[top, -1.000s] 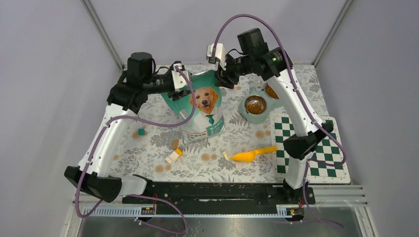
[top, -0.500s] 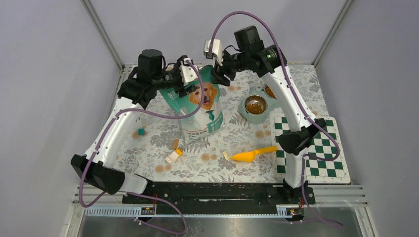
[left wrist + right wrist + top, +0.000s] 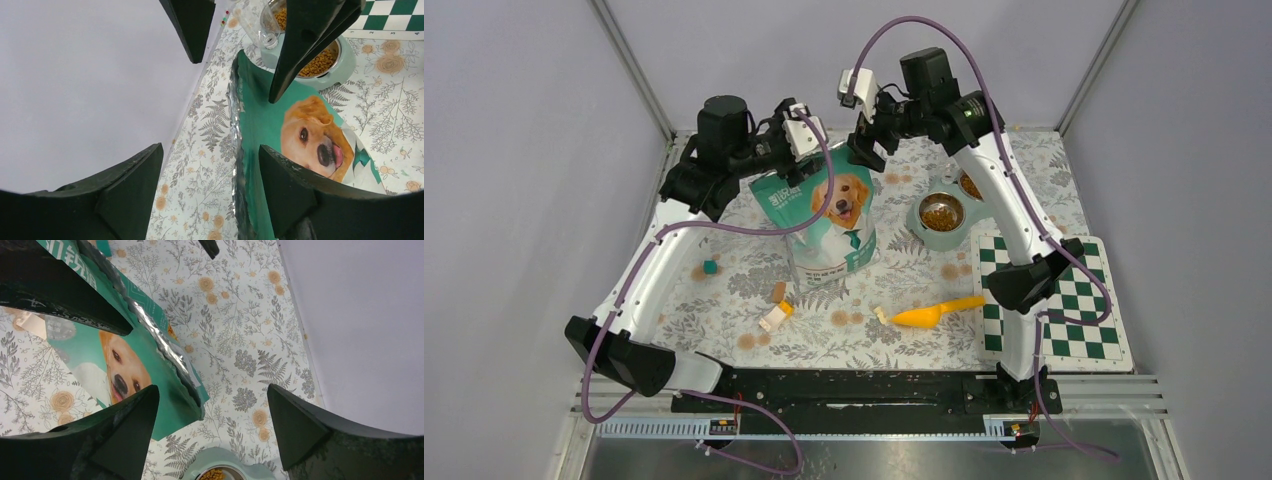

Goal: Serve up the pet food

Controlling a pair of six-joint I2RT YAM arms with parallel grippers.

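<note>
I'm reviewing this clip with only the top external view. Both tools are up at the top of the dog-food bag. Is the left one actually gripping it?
Observer: No. In the left wrist view the left tool is open. The top edge of the bag runs between its fingers and isn't pinched.
Operator: And the right one?
Observer: In the right wrist view the right tool is open too. The bag's corner sits between its fingers and looks clear of both.
Operator: Is the bag's mouth open?
Observer: I cannot tell. The left wrist view does show a crinkled silver foil strip along that top edge.
</note>
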